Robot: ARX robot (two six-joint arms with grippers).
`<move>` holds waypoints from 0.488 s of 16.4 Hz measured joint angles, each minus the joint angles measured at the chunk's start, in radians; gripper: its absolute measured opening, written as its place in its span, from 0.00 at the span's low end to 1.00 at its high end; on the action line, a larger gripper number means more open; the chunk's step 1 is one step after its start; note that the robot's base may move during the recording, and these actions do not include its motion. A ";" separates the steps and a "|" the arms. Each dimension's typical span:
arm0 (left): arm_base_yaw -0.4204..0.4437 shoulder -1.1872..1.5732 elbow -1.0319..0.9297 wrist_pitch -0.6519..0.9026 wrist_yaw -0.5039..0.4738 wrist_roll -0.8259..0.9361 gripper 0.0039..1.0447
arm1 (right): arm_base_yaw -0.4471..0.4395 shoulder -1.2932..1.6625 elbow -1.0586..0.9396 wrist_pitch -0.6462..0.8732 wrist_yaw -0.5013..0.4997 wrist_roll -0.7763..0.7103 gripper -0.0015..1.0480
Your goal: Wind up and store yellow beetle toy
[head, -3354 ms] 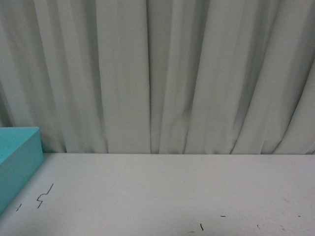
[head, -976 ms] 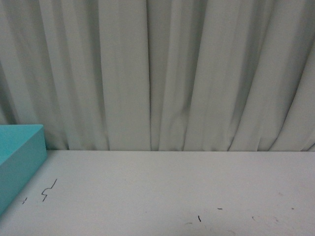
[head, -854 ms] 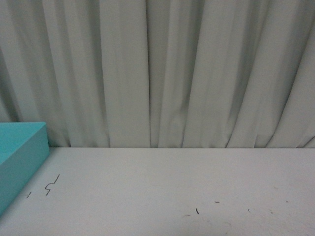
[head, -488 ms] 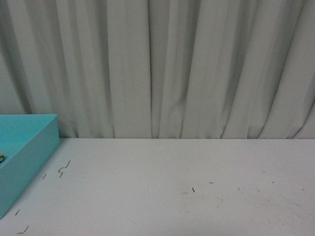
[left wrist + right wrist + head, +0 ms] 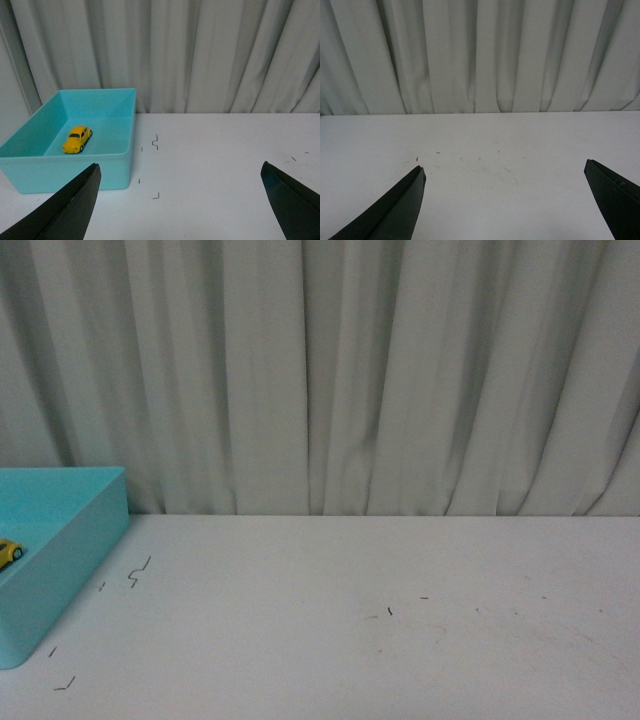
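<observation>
The yellow beetle toy rests on its wheels on the floor of a turquoise bin in the left wrist view. In the front view only a sliver of the toy shows inside the bin at the far left edge. My left gripper hangs open over the white table beside the bin, apart from the toy, with nothing between its black fingers. Wide open too, my right gripper hovers above bare table, its fingers empty.
A pleated grey-white curtain closes off the back of the white table. Small black pen marks dot the tabletop near the bin and at mid-table.
The front view has tilted and shifted: the table edge sits higher and the bin has come further into view, so the toy inside it now shows.
</observation>
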 joint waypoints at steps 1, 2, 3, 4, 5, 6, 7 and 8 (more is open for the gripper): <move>0.000 0.000 0.000 0.001 0.000 0.000 0.94 | 0.000 0.000 0.000 0.001 0.000 0.000 0.94; 0.000 0.000 0.000 -0.005 0.000 0.000 0.94 | 0.000 0.002 0.000 -0.003 0.000 0.000 0.94; 0.000 0.000 0.000 0.001 0.000 0.000 0.94 | 0.000 0.000 0.000 0.003 0.000 0.000 0.94; 0.000 0.000 0.000 0.002 0.000 0.000 0.94 | 0.000 0.000 0.000 0.001 0.000 0.000 0.94; 0.000 0.000 0.000 -0.002 0.000 0.000 0.94 | 0.000 0.001 0.000 -0.001 0.000 0.000 0.94; 0.000 0.000 0.000 0.000 0.000 0.000 0.94 | 0.000 0.000 0.000 0.000 0.000 0.000 0.94; 0.000 0.000 0.000 0.000 0.000 0.000 0.94 | 0.000 0.000 0.000 0.000 0.000 0.000 0.94; 0.000 0.000 0.000 0.000 0.000 0.000 0.94 | 0.000 0.001 0.000 0.000 0.000 0.000 0.94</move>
